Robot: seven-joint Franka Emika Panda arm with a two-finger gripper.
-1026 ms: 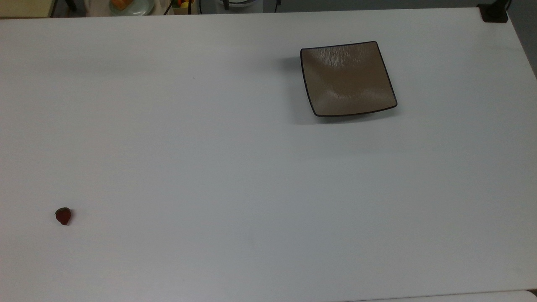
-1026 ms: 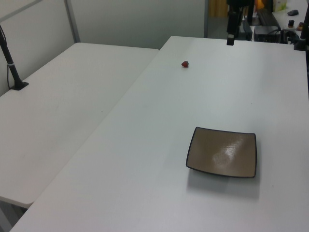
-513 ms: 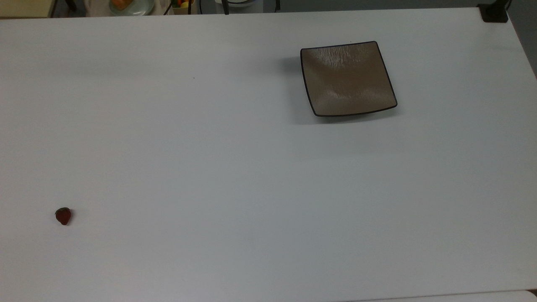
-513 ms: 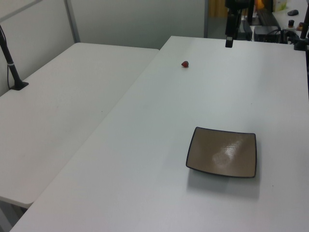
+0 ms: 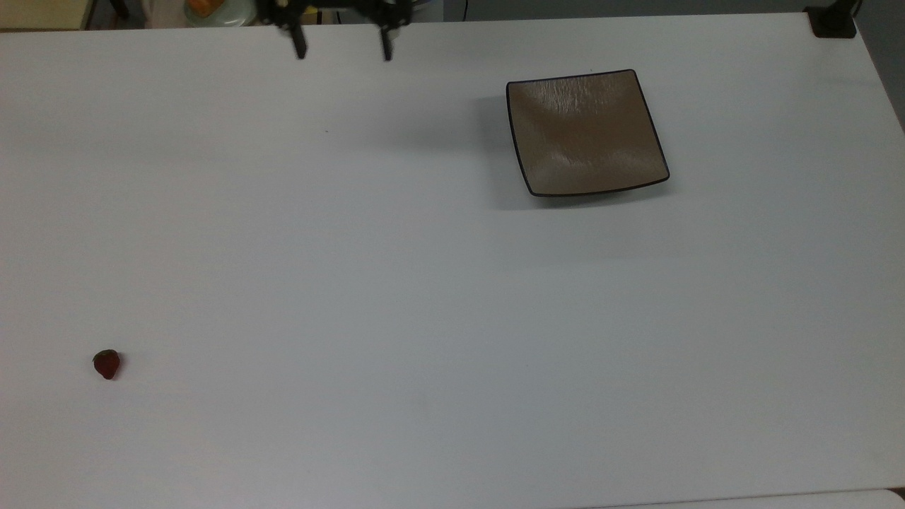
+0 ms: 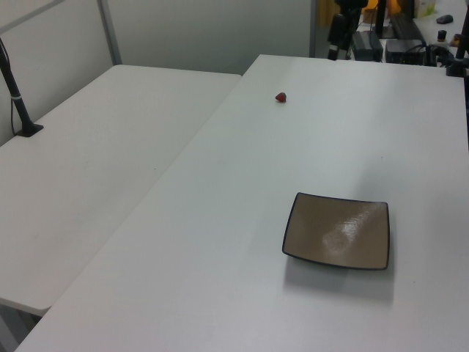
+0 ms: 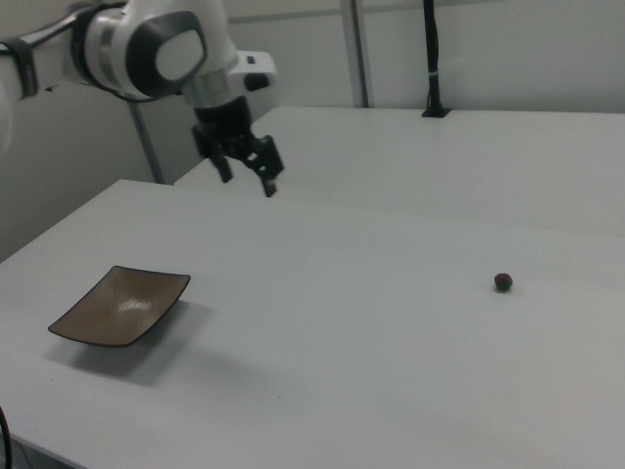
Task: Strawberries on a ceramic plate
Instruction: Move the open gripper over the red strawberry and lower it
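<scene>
One small dark red strawberry [image 5: 107, 364] lies alone on the white table, near the top view's lower left; it also appears in the left view [image 6: 281, 97] and the right view [image 7: 503, 282]. The square brown ceramic plate [image 5: 585, 131] with a thin black rim sits bare in the top view's upper right, also visible as the plate [image 6: 338, 231] and the plate [image 7: 120, 306]. My gripper [image 5: 343, 53] hangs open and holds nothing above the table's far edge in the top view, left of the plate and far from the strawberry. It shows too as the gripper [image 7: 248, 179] and the gripper [image 6: 334, 51].
A pale green dish [image 5: 215, 10] with orange food sits past the table's top edge in the top view. A black mount [image 5: 833, 21] occupies the top right corner. A second white table [image 6: 95, 169] adjoins on the left view's left, carrying a black post [image 6: 18, 103].
The gripper has come into the top view from beyond the upper edge, fingers spread. In the left view it has shifted left. Strawberry and plate have not moved.
</scene>
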